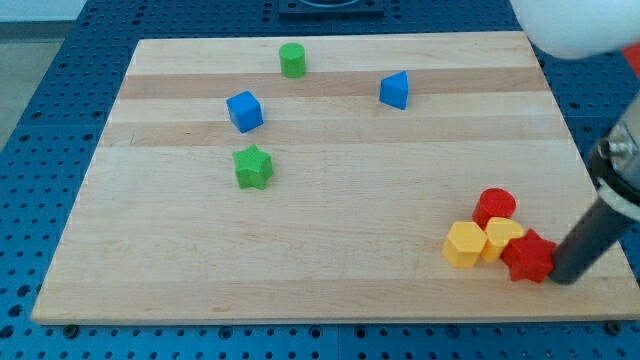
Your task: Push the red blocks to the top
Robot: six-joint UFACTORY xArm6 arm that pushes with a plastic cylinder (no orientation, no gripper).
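Note:
A red cylinder (pixel 495 206) stands near the view's bottom right. Just below it a red star-shaped block (pixel 529 257) sits against two yellow blocks, one a hexagon (pixel 465 244) and the other (pixel 501 238) between it and the red star. My tip (pixel 567 278) is at the end of the dark rod, right beside the red star on its right, touching or nearly touching it.
A green cylinder (pixel 292 60) is near the board's top. A blue cube (pixel 244 111) and a blue block (pixel 395 90) lie below it at left and right. A green star (pixel 253 166) sits left of centre. The wooden board (pixel 320 260) rests on a blue perforated table.

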